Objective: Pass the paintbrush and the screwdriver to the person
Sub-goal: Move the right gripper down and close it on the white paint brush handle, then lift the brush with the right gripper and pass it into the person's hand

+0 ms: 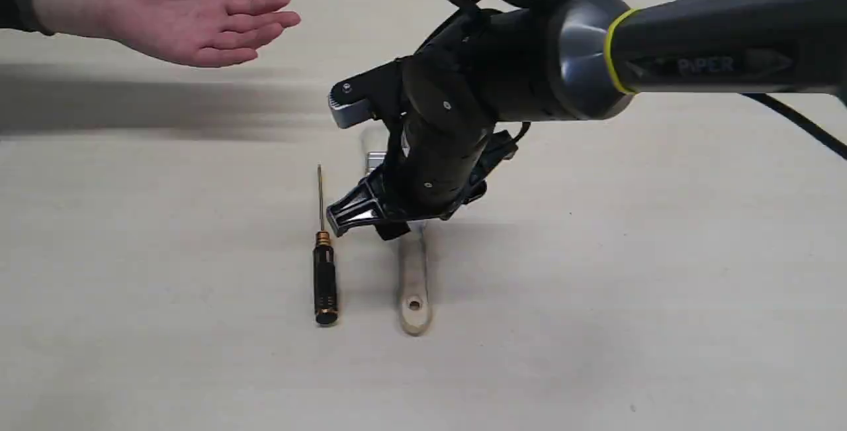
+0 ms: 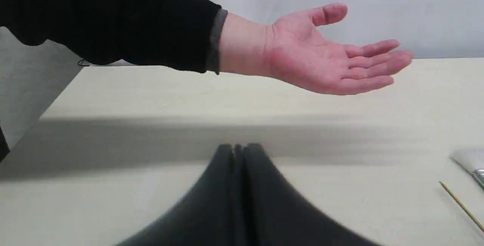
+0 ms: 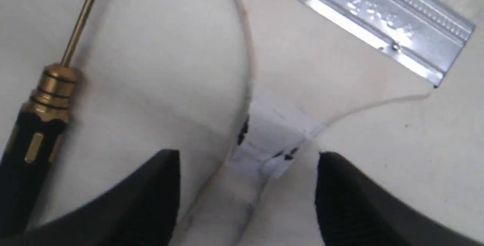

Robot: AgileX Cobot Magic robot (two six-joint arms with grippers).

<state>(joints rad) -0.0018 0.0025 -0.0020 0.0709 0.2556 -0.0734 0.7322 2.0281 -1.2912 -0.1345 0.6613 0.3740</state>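
Note:
The paintbrush [image 1: 414, 285] lies on the table, its wooden handle pointing to the front edge and its silver ferrule [image 3: 378, 15] farther back. My right gripper [image 1: 370, 218] is low over the handle, just in front of the ferrule. Seen from the right wrist, the right gripper [image 3: 247, 157] is open with the white-smudged handle [image 3: 272, 132] between its fingers. The screwdriver [image 1: 324, 275] lies parallel just left of the brush, black handle and gold collar [image 3: 49, 95] close to one finger. The person [image 1: 192, 17] holds an open palm up at the back left. My left gripper [image 2: 238, 151] is shut and empty, below the hand [image 2: 325, 57].
The pale table [image 1: 628, 285] carries only these two tools. The right arm [image 1: 695, 40] spans in from the right above it, with a black cable [image 1: 801, 123] trailing behind. In the left wrist view the brush bristles [image 2: 469, 161] and the screwdriver's shaft [image 2: 461, 206] show at the edge.

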